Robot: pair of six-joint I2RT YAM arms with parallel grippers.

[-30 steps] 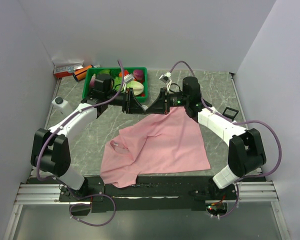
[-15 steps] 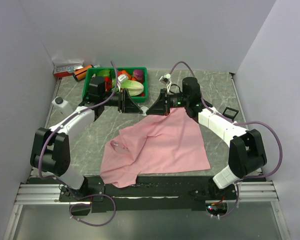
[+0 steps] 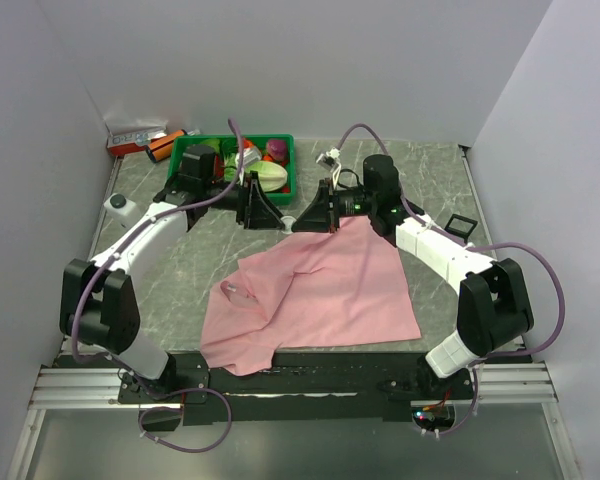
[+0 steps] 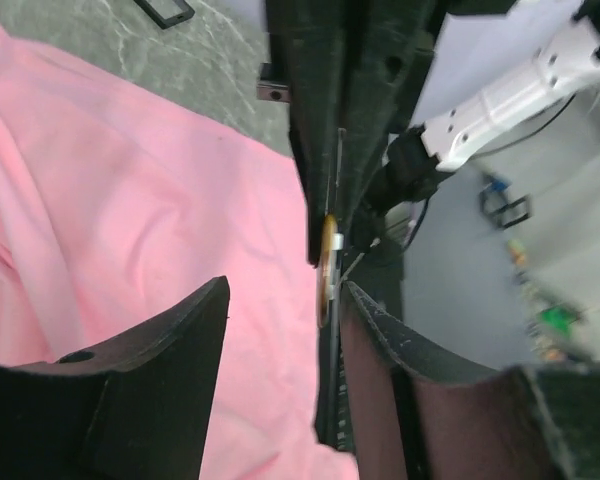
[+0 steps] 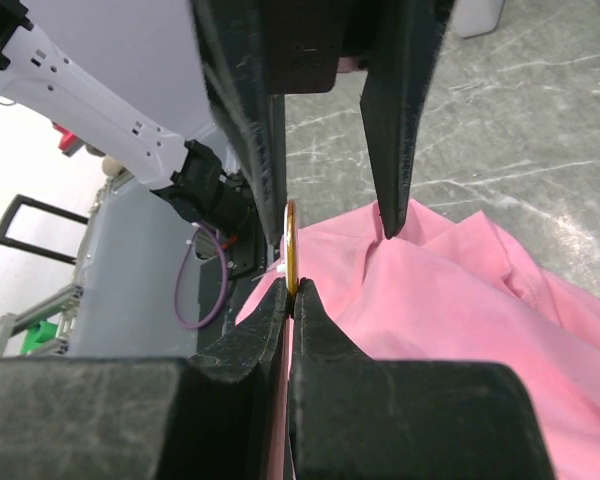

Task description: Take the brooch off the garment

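The brooch (image 5: 291, 238), a thin gold disc seen edge-on, is gripped between the closed fingers of the right pincer (image 5: 292, 287), well above the pink garment (image 3: 325, 290). It is not fastened to the cloth. The left pincer (image 4: 285, 290) is half open, with one finger on each side of the brooch. The garment is spread on the grey worktop (image 3: 180, 270), its far corner well below the pincers. A green bin (image 3: 289, 170) is seen behind.
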